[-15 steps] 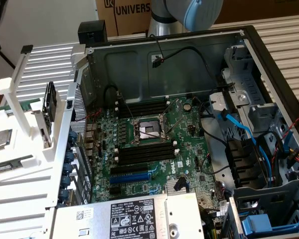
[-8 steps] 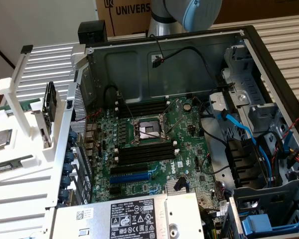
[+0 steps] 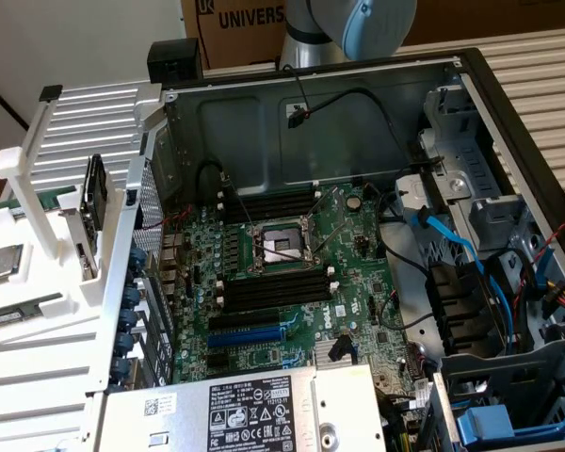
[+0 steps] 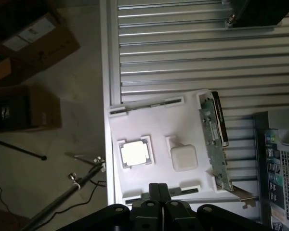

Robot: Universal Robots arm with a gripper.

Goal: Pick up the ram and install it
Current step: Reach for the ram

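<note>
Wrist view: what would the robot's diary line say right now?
end effector: shut, holding nothing | above: white tray edge | on tray: silver chip | memory slots: empty

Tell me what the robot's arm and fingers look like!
The arm is a round, shiny silver-grey tube with a pale blue cap on its joint. The fingers are black and flat-sided, like two little blocks, and behind them sit rounded black knuckle pieces.
</note>
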